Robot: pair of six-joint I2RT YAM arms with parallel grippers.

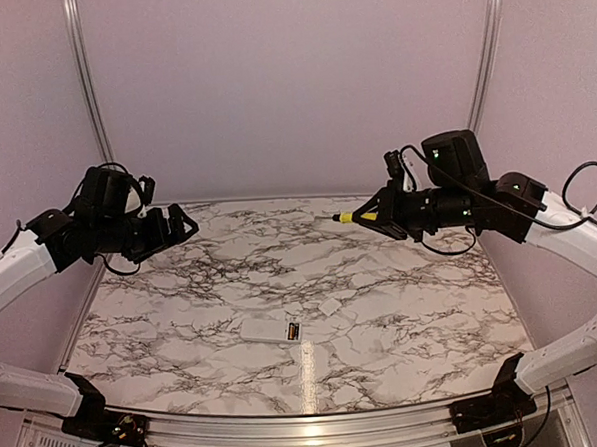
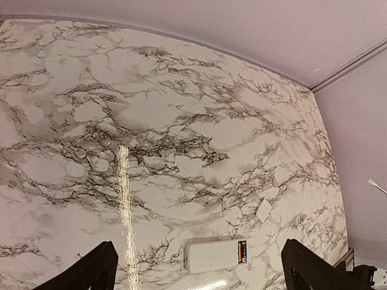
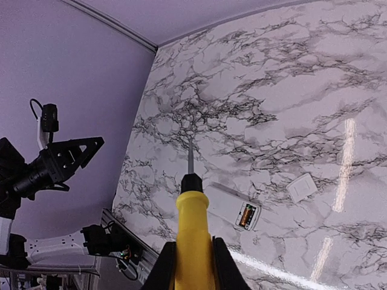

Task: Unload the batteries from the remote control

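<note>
The white remote control (image 1: 270, 332) lies flat on the marble table, near the front middle. Its open recess at the right end holds the batteries (image 1: 293, 332), coppery-gold beside dark. The remote also shows in the left wrist view (image 2: 214, 255) with the batteries (image 2: 242, 251), and in the right wrist view (image 3: 233, 208) with the batteries (image 3: 247, 215). My left gripper (image 1: 175, 226) is open and empty, high above the table's left side. My right gripper (image 1: 378, 219) is shut on a yellow-handled screwdriver (image 3: 192, 238), held high at the right, tip pointing left.
A small white flat cover piece (image 1: 331, 308) lies just right of the remote, also in the left wrist view (image 2: 263, 210) and the right wrist view (image 3: 302, 188). The marble table (image 1: 403, 308) ends at a metal rail at the front.
</note>
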